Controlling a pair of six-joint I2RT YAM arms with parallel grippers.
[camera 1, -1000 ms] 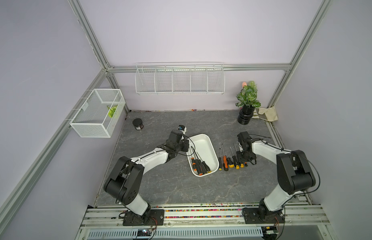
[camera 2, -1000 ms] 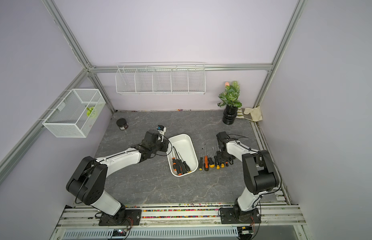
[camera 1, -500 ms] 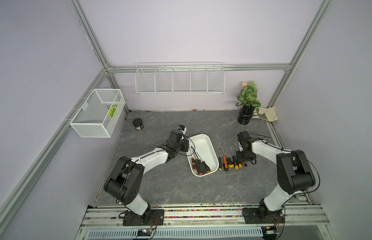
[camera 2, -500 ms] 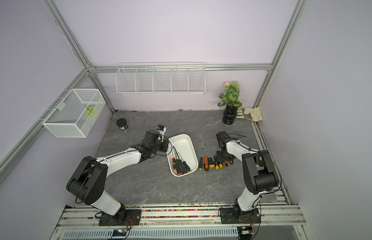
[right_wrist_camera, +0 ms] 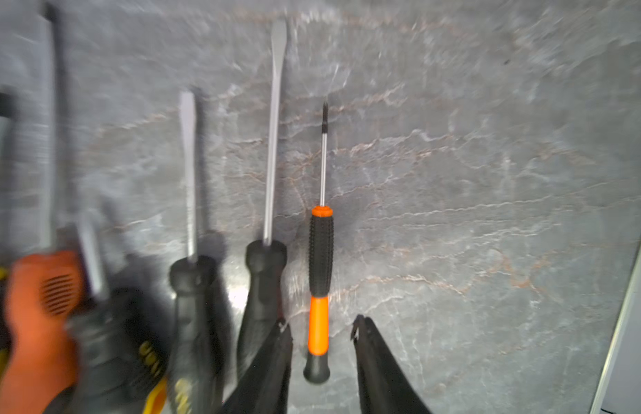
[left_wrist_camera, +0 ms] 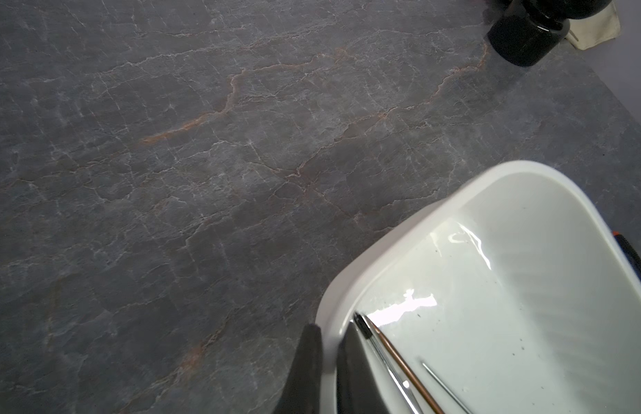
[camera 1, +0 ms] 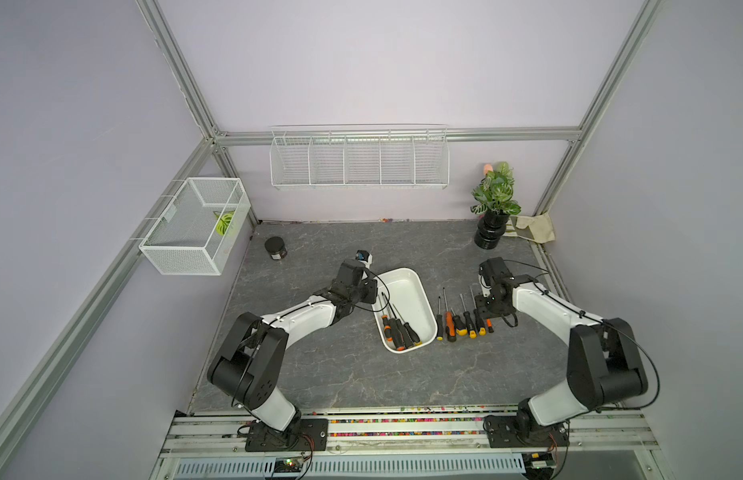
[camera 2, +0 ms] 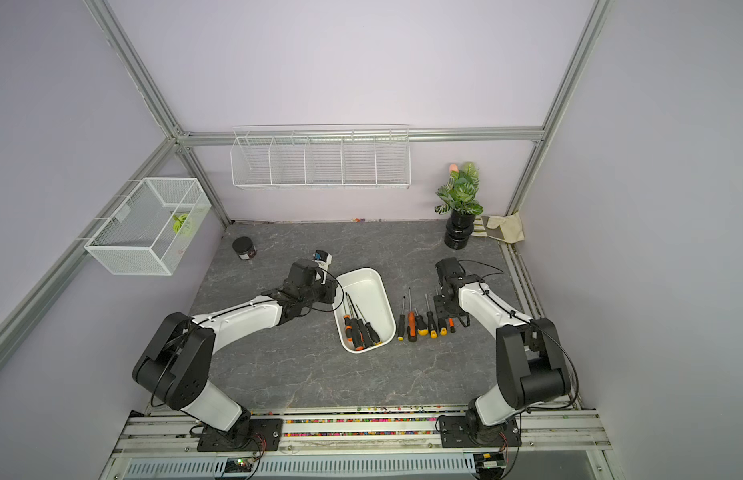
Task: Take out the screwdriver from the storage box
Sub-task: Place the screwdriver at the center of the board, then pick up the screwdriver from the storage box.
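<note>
The left arm [camera 1: 303, 316] stretches low to the storage box [camera 1: 405, 291], and the left gripper [left_wrist_camera: 331, 331] is clamped on its long wall, one finger inside, one outside. The right arm [camera 1: 544, 307] bends down beyond the box's opposite side; the right gripper [right_wrist_camera: 322, 323] is spread, straddling without touching the thin orange-and-black screwdriver [right_wrist_camera: 319, 258], farthest from the box in a row [camera 1: 463, 322]. The glossy white box holds dark-handled screwdrivers [camera 1: 399, 332] at its end nearer the arm bases
</note>
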